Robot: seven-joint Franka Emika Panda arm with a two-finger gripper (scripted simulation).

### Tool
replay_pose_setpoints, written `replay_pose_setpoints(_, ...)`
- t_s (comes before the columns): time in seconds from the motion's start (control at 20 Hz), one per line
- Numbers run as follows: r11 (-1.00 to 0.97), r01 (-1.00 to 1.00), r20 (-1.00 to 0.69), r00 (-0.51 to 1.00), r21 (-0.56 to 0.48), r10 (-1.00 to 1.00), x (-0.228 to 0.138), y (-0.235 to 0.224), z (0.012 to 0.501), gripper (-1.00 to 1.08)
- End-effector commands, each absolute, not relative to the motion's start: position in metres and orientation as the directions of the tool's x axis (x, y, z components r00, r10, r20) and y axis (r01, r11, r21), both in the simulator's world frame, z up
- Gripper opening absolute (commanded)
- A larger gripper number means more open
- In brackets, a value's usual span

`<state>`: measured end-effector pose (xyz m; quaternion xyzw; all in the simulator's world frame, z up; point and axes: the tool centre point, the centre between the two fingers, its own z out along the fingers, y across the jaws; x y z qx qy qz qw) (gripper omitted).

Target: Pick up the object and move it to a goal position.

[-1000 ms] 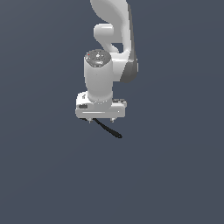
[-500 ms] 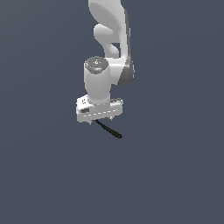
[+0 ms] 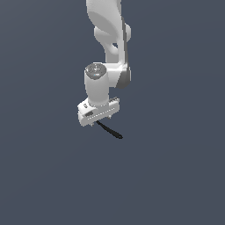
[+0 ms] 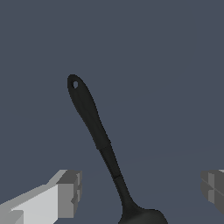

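Observation:
The object is a thin black rod-like tool [image 3: 110,130] lying on the dark floor, partly under the white gripper [image 3: 102,121]. In the wrist view the tool [image 4: 94,127] runs from a handle end with a small hole to a wider rounded tip at the picture's edge. The gripper [image 4: 141,191] is open and empty. Its two grey fingertips [image 4: 70,193] stand far apart, one on each side of the tool near its wide end. I see no contact with the tool.
The white arm [image 3: 110,30] rises above the gripper. The floor around is plain dark grey. No goal marker shows.
The gripper's hand has turned about its axis, its bar now slanted in the exterior view, and shifted slightly. The tool has not moved.

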<state>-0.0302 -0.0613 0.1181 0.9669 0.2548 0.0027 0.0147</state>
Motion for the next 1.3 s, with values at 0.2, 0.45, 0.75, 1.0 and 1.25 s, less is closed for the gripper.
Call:
replay_pose_setpoints(0.2,-0.774,0.633,-0.006,0.774,0.020,0.633,-0.046,-0.064,0.099,1.00)
replay_pose_setpoints(0.45,-0.688,0.725,-0.006,0.688,0.012,0.725,-0.059,-0.065,0.086,1.00)
replay_pose_setpoints(0.75,-0.603,0.798,-0.003,0.603,0.005,0.798,-0.071,-0.065,0.075,1.00)
replay_pose_setpoints(1.0,-0.556,0.831,-0.001,0.556,0.001,0.831,-0.077,-0.065,0.069,1.00)
replay_pose_setpoints(1.25,-0.537,0.844,0.000,0.537,0.000,0.844,-0.079,-0.065,0.067,1.00)
